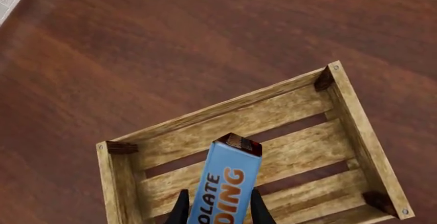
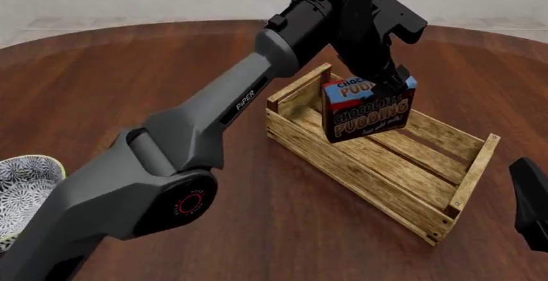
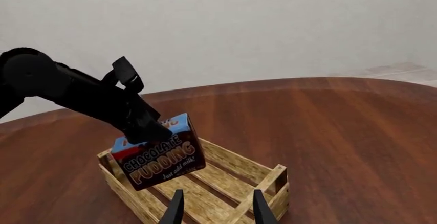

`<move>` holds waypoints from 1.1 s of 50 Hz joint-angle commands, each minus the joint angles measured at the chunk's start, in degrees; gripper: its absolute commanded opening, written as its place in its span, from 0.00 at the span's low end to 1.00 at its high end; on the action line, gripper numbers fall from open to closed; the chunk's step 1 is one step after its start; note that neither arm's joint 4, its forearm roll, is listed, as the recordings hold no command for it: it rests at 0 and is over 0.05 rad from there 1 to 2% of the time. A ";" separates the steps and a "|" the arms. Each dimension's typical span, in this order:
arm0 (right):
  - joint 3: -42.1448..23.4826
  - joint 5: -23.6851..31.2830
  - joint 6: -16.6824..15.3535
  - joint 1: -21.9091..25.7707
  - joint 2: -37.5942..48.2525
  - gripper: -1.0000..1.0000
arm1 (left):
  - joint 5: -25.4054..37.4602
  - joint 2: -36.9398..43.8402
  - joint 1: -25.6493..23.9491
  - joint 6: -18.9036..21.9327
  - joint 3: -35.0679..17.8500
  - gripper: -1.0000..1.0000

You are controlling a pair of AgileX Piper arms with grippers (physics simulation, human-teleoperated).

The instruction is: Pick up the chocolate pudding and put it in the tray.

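Observation:
The chocolate pudding (image 2: 366,109) is a small box with a blue top and dark brown front, hanging in the air above the far end of the tray (image 2: 445,136). My left gripper (image 2: 387,83) is shut on it from above. In the left wrist view the chocolate pudding (image 1: 228,183) sits between the black fingers (image 1: 181,208), over the tray's slats (image 1: 300,147). In the right wrist view the chocolate pudding (image 3: 158,152) hovers tilted above the tray (image 3: 266,183). My right gripper (image 3: 215,208) stands open near the tray's near right end, holding nothing.
A black-and-white patterned bowl (image 2: 25,178) sits at the left edge of the brown wooden table (image 2: 102,82). The left arm's long grey body crosses from lower left toward the tray. A pale wall stands behind the table.

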 commanded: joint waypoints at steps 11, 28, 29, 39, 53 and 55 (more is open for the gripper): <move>0.12 -0.29 0.09 0.15 -0.01 1.00 | -1.01 1.10 -0.84 -0.03 -0.13 0.00; 0.11 -0.39 0.30 0.21 -0.01 1.00 | -1.58 2.15 -0.47 -1.07 -0.15 0.00; 0.11 -0.39 0.30 0.21 -0.01 1.00 | -1.59 2.15 -0.47 -1.08 -0.15 0.00; 0.11 -0.48 0.49 0.17 -0.01 1.00 | -2.12 2.84 -0.14 -1.12 -0.05 0.00; 0.12 -0.54 0.54 0.32 -0.01 1.00 | -2.23 4.19 0.02 -1.39 -0.06 0.00; 0.13 -0.55 0.56 0.34 -0.01 1.00 | -2.33 4.40 0.25 -1.46 -0.07 0.00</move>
